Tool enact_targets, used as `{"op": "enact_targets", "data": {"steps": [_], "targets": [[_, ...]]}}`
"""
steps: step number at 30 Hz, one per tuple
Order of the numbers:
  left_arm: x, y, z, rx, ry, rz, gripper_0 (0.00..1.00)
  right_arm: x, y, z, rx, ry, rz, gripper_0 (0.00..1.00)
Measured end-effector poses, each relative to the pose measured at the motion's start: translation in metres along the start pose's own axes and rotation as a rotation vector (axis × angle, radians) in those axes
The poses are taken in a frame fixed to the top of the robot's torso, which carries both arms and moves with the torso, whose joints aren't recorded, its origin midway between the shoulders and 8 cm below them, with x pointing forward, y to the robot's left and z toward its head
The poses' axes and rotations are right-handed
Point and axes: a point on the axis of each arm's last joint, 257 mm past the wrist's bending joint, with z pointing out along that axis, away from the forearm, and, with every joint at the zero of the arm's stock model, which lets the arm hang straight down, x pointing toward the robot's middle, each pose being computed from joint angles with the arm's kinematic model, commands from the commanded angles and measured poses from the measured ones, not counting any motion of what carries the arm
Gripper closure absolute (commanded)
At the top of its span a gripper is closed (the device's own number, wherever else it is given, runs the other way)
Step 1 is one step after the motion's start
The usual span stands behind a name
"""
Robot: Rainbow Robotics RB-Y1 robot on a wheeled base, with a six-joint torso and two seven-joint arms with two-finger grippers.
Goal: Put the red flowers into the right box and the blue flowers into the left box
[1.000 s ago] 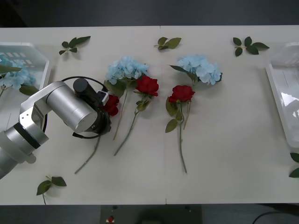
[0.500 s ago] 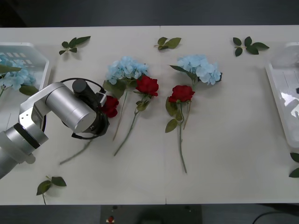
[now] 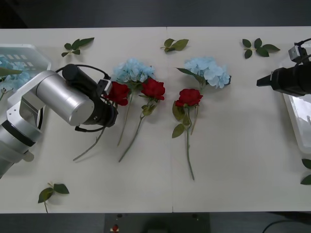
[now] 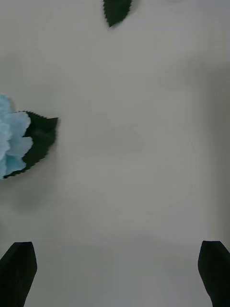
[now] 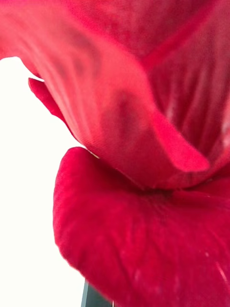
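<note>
Deep red petals sit right at the tip of our left pincer in the front view: it is clenched on a red rose whose thin green stem trails down toward the near-left of the white worktop. Just beside that bloom lies a pale blue hydrangea head, with a second red rose touching its lower edge. Further right a third red rose lies under another pale blue hydrangea. The shallow white translucent left tray at the far-left edge holds one blue hydrangea. Our right pincer hovers near the shallow white right tray at the right edge. Loose green leaf sprigs are scattered along the far side.

In the right wrist view, the two black fingertips stand wide apart, released, above bare worktop, with a blue hydrangea edge and its dark leaf off to one side.

In the left wrist view, red rose petals press close against the lens.
</note>
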Motion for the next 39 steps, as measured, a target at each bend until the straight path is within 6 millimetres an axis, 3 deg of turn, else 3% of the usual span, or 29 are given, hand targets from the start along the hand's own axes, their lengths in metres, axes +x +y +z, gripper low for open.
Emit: {"op": "enact_targets", "data": {"steps": [3,5,12,17,23,27,33,39], "targets": [[-0.016,-0.013,-0.025,0.082,-0.053,-0.025,1.00,0.010,0.025,-0.003,-0.086,0.045,0.075,0.01],[-0.021,-0.018,-0.043,0.140,-0.076,-0.031,1.00,0.014,0.030,-0.004,-0.096,0.067,0.097,0.00],[-0.022,-0.018,-0.097,0.313,-0.106,-0.053,1.00,0.013,0.052,-0.002,-0.090,0.069,0.116,0.00],[-0.027,-0.057,-0.128,0.524,-0.097,-0.123,1.00,0.017,0.078,0.014,-0.057,0.058,0.093,0.00],[-0.035,-0.104,-0.159,0.742,-0.112,-0.152,1.00,0.038,0.102,0.038,-0.009,0.085,0.056,0.00],[-0.044,-0.124,-0.177,0.857,-0.126,-0.174,1.00,0.051,0.121,0.056,0.015,0.093,0.045,0.00],[-0.075,-0.148,-0.206,1.005,-0.168,-0.215,1.00,0.061,0.158,0.077,0.032,0.092,-0.025,0.00],[-0.109,-0.171,-0.225,1.064,-0.239,-0.207,1.00,0.057,0.186,0.086,0.006,0.069,0.002,0.00]]}}
